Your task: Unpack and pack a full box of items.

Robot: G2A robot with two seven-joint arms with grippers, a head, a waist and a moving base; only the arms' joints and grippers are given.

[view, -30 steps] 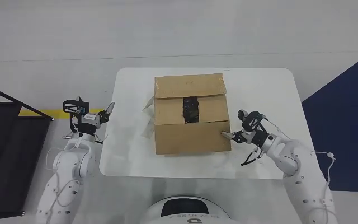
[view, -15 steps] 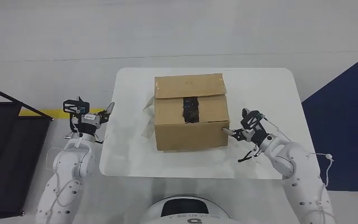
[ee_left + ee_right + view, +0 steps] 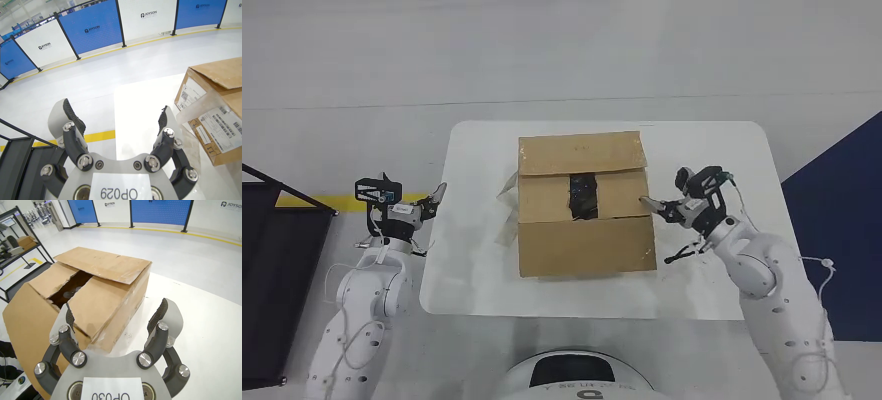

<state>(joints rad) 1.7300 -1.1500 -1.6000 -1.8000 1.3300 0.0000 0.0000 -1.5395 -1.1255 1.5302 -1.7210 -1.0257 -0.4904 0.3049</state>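
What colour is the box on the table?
Plain brown cardboard; the box shows best in the right wrist view.

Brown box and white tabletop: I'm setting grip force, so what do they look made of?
Brown box: likely cardboard, matte, with ragged torn flap edges and shiny clear tape. White tabletop: smooth, slightly glossy, perhaps laminate or painted board; unclear which.
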